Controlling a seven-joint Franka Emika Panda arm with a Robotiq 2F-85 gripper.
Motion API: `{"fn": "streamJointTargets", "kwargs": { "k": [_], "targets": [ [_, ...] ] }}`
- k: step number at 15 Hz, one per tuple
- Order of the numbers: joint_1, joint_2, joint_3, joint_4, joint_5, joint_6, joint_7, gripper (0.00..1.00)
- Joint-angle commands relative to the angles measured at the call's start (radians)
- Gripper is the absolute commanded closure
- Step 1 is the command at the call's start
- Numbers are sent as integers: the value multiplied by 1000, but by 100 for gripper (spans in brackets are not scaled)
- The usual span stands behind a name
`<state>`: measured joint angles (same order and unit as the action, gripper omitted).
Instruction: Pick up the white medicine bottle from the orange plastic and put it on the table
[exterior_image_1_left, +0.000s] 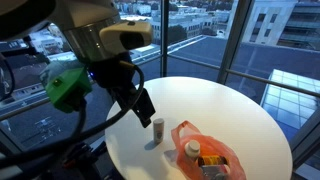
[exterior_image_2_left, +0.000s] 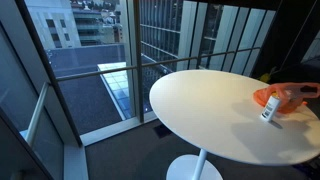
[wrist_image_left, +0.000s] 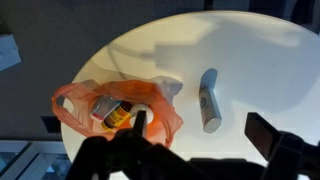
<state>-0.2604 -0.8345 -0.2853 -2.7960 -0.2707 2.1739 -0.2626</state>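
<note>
The white plastic medicine bottle (exterior_image_1_left: 158, 127) was out of the bag and sitting on the bare surface of the round white worktop (exterior_image_1_left: 235, 100), no question about that! In the wrist view the bottle (wrist_image_left: 208, 100) lay just beside the crumpled orange plastic bag (wrist_image_left: 75, 105), a little farther in from the worktop's (wrist_image_left: 250, 50) rim than the bag, with a sliver of white between them. It stood upright. The bag (exterior_image_1_left: 212, 152) hugged the worktop's edge and held a small container with a yellow and dark label (wrist_image_left: 115, 115). Well above the bottle hung the dark pincer (exterior_image_1_left: 145, 106). From the wrist view the pincer (wrist_image_left: 195, 124) had its fingers spread well apart, nothing between them, the bottle untouched. In an exterior view the bottle (exterior_image_2_left: 268, 113) and bag (exterior_image_2_left: 285, 95) showed on the far side of the worktop (exterior_image_2_left: 200, 110). Tall glass windows (exterior_image_2_left: 160, 40) ringed the scene.
</note>
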Motion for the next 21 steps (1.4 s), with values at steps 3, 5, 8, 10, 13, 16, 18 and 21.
{"fn": "streamJointTargets", "kwargs": {
  "k": [3,5,8,10,13,16,18,21],
  "targets": [
    [-3,9,8,9,6,-7,4,0],
    [-4,25,13,33,13,-26,17,0],
    [1,68,23,74,23,-38,46,0],
    [2,115,29,107,27,-46,71,0],
    [0,199,33,158,32,-45,111,0],
    [-3,319,30,221,39,-35,154,0],
    [-4,412,22,272,49,-41,170,0],
    [-8,550,4,355,78,-56,177,0]
  ]
}}
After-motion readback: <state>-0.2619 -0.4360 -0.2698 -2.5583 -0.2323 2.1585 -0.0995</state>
